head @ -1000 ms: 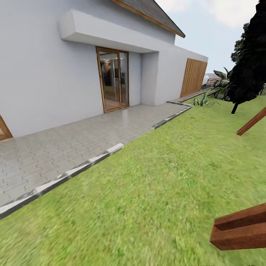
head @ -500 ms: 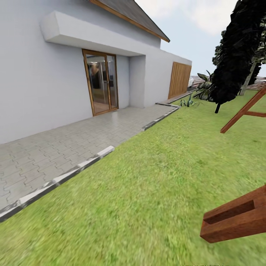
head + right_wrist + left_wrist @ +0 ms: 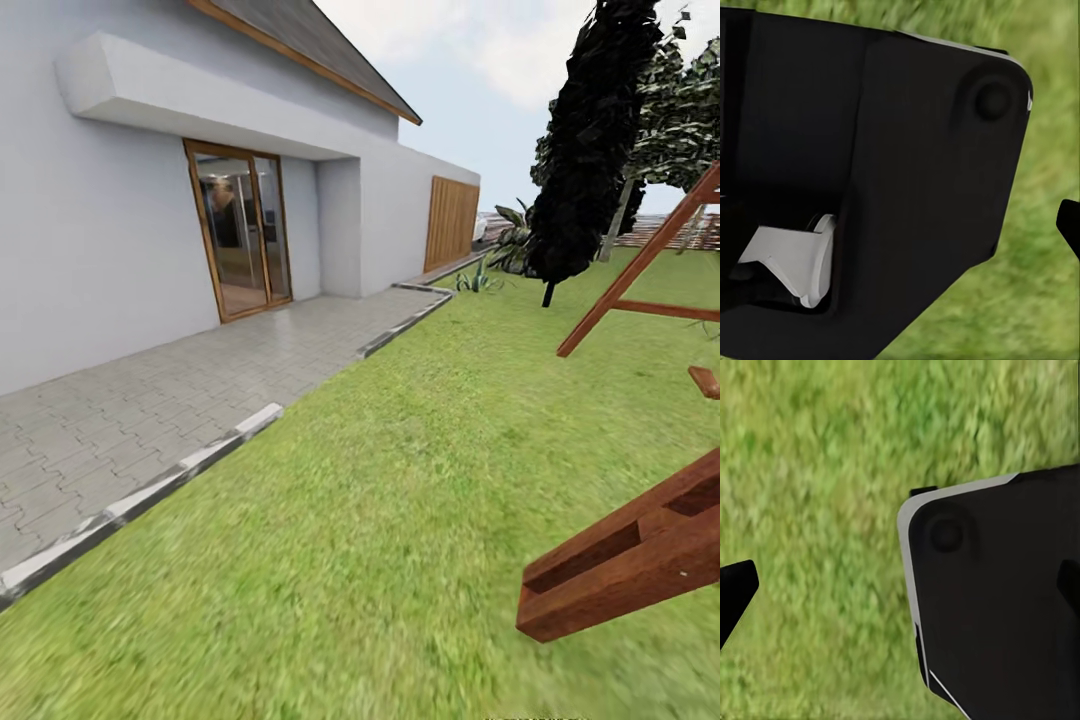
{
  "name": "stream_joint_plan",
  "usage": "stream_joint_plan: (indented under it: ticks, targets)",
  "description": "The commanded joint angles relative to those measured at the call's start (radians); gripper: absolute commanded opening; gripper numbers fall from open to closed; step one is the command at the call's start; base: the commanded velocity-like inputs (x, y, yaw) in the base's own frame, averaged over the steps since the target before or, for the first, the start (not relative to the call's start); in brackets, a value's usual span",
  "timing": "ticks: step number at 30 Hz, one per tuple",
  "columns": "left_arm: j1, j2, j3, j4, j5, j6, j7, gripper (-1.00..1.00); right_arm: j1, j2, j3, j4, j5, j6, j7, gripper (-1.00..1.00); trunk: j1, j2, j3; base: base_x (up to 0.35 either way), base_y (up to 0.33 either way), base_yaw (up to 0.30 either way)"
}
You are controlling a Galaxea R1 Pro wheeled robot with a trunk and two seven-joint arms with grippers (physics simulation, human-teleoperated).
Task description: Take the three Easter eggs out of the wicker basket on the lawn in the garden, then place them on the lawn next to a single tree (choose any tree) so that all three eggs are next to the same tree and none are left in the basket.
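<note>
Head view: one lawn [image 3: 400, 480], with one paved terrace [image 3: 130, 410] along its house-side edge before a white house [image 3: 120, 200] with one glazed door [image 3: 240, 235]. One dark, almost black bushy tree [image 3: 590, 150] stands at the far end; red-brown wooden beams [image 3: 630, 560] cross the near right. Left wrist view: grass and a black robot body panel [image 3: 1005, 607]; two dark finger tips [image 3: 735, 592] of the left gripper show, wide apart. Right wrist view: the black body [image 3: 870, 187] blocks most grass; one tip [image 3: 1069, 221] of the right gripper, state not determinable.
</note>
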Motion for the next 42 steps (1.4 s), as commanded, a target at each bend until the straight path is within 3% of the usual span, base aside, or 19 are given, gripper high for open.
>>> stream_joint_plan:
  ticks: [1, 42]
  targets:
    - [-0.001, 0.000, -0.005, 0.001, 0.000, -0.003, 0.001, 1.00, 0.000, 0.000, 0.003, -0.001, -0.001, -0.001, 0.001, 1.00, 0.000, -0.001, 0.000, 0.000, 0.000, -0.209]
    - [-0.001, 0.000, -0.005, 0.001, 0.000, -0.003, 0.001, 1.00, 0.000, 0.000, 0.004, -0.002, -0.001, -0.004, 0.001, 1.00, 0.000, -0.001, 0.002, 0.000, 0.000, -0.259]
